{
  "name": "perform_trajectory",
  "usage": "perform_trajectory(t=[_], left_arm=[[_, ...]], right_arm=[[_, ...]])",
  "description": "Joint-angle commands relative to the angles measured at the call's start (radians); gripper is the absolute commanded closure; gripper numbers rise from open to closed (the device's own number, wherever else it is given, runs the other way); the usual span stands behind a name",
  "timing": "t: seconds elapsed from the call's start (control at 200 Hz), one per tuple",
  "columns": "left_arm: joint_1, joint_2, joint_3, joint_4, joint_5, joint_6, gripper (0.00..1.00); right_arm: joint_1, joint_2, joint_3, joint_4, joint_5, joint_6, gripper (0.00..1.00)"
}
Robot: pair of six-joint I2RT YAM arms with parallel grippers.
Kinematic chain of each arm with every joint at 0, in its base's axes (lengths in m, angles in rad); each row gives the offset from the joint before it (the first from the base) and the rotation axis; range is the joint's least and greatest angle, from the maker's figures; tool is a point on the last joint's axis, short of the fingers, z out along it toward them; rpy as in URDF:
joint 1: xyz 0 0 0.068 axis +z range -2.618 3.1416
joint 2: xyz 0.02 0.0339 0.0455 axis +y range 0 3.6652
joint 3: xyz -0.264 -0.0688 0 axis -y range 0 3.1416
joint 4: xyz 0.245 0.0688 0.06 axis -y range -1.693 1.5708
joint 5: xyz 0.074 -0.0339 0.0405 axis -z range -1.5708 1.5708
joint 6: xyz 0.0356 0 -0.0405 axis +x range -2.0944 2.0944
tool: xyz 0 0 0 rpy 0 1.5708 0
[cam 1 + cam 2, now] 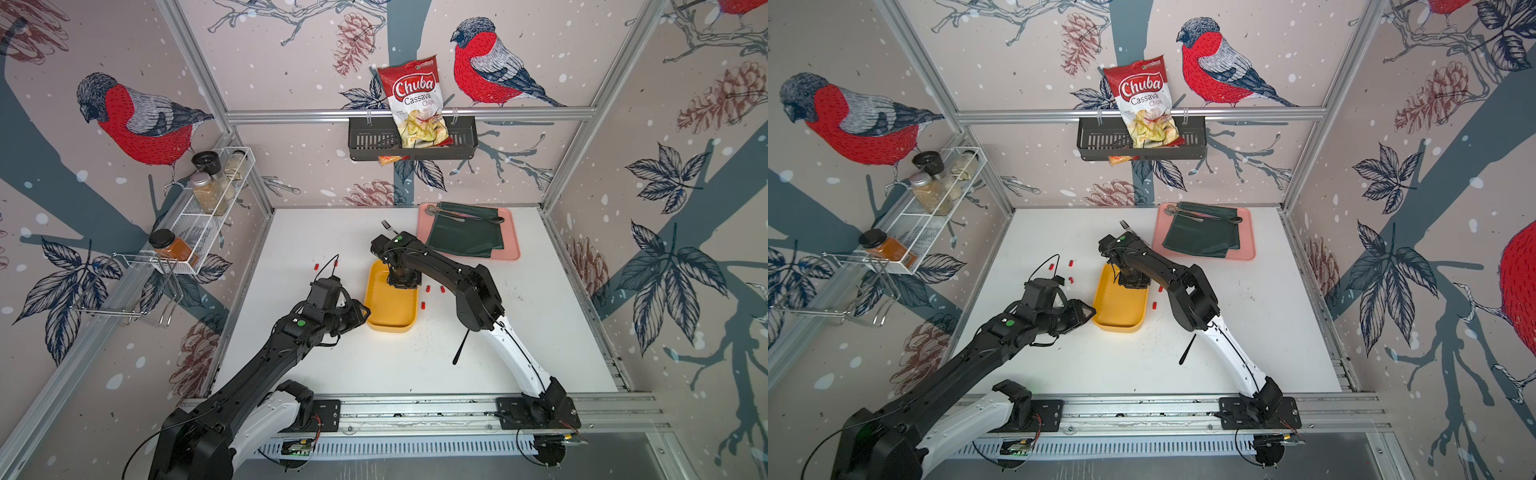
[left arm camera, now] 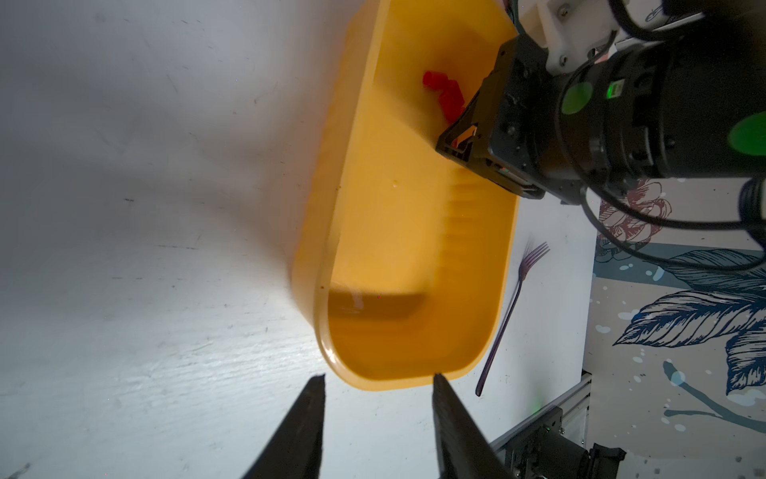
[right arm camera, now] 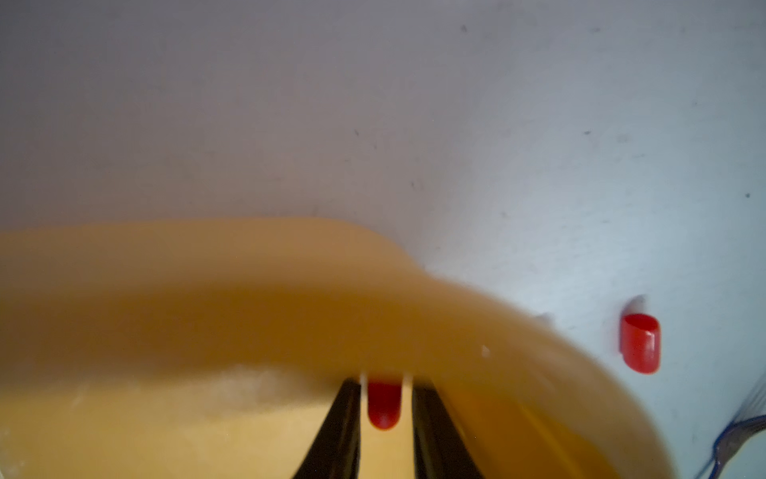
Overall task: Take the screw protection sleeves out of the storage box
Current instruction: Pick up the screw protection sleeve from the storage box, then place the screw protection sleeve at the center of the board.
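One screw protection sleeve (image 3: 384,408) between right pincer (image 3: 385,381) jaws, narrowly parted; grip unclear

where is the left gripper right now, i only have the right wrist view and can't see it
Observer: The left gripper sits at the near left corner of the shallow yellow-orange plastic storage box, jaws open.
Operator: is that box nearly empty
Observer: Not quite; a small cluster of tiny red plastic screw protection sleeves lies at its far end.
Operator: how many are already out
Observer: At least six: three sleeves on its left, three sleeves on its right.
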Motion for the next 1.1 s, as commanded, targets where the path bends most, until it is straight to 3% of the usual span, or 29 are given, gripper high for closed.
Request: perform_trajectory(t=[0.0,0.3,0.49,0.655,0.855,0.971,1.096], left_arm=[[0.000,0.001,-0.007,0.013,0.001,0.005,0.56],[-0.001,0.008,-0.006,0.014,-0.010,0.007,0.56],[0.000,0.022,-0.002,0.023,-0.017,0.003,0.56],[0.001,0.039,0.010,0.017,-0.026,0.010,0.56],[0.003,0.054,0.012,0.024,-0.029,0.013,0.56],[0.005,0.061,0.013,0.033,-0.026,0.010,0.56],[0.005,0.067,0.025,0.037,-0.021,0.013,0.56]], right_arm=[[0.002,0.015,-0.001,-0.024,0.036,0.001,0.82],[0.009,0.000,0.040,-0.019,0.019,-0.014,0.94],[0.054,-0.137,-0.025,0.055,-0.027,-0.037,0.96],[0.054,-0.393,-0.270,0.143,-0.001,0.002,0.96],[-0.024,-0.747,-0.767,0.316,0.009,0.006,0.96],[-0.056,-0.827,-0.988,0.480,-0.023,-0.017,0.96],[-0.078,-0.826,-1.081,0.579,-0.040,-0.014,0.96]])
